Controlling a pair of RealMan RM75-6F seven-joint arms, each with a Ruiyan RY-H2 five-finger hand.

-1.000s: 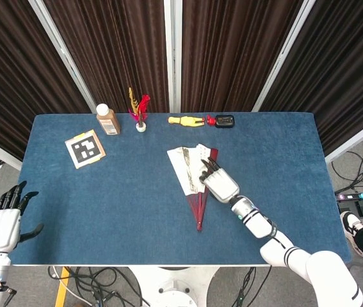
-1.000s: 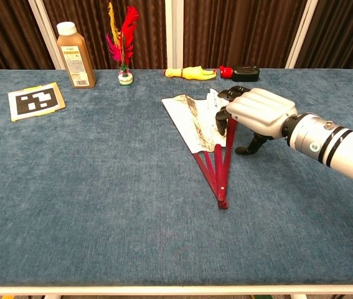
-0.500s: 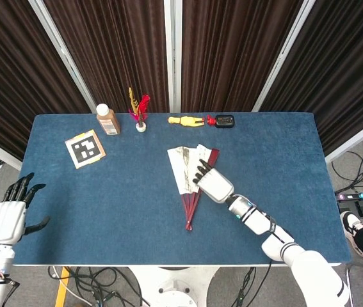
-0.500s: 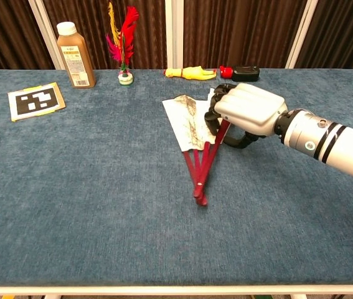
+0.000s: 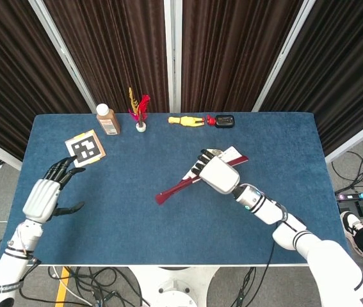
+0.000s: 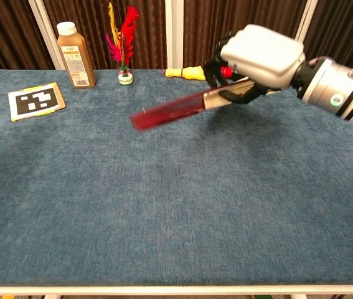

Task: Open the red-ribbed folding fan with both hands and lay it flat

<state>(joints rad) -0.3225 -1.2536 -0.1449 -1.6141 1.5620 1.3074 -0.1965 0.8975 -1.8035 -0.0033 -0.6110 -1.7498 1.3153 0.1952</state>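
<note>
My right hand (image 5: 216, 173) (image 6: 258, 57) grips the red-ribbed folding fan (image 5: 182, 185) (image 6: 176, 110) and holds it above the blue table (image 5: 117, 211). The fan is still partly open. Its pivot end points left and its paper end sticks out behind the hand toward the right. It looks blurred in the chest view. My left hand (image 5: 45, 194) hovers over the table's left side with fingers spread, holding nothing; only the head view shows it.
Along the far edge stand a brown bottle (image 5: 107, 119) (image 6: 75, 55), a feather shuttlecock (image 5: 139, 111) (image 6: 121, 43), a yellow toy (image 5: 185, 120) (image 6: 190, 73) and a black device (image 5: 225, 120) (image 6: 246, 73). A marker card (image 5: 84, 148) (image 6: 36, 100) lies at the left.
The right hand lifted the half-open fan off the table; it stayed partly open and swung its pivot end leftward. The left hand moved in from the table's left edge to over the table.
</note>
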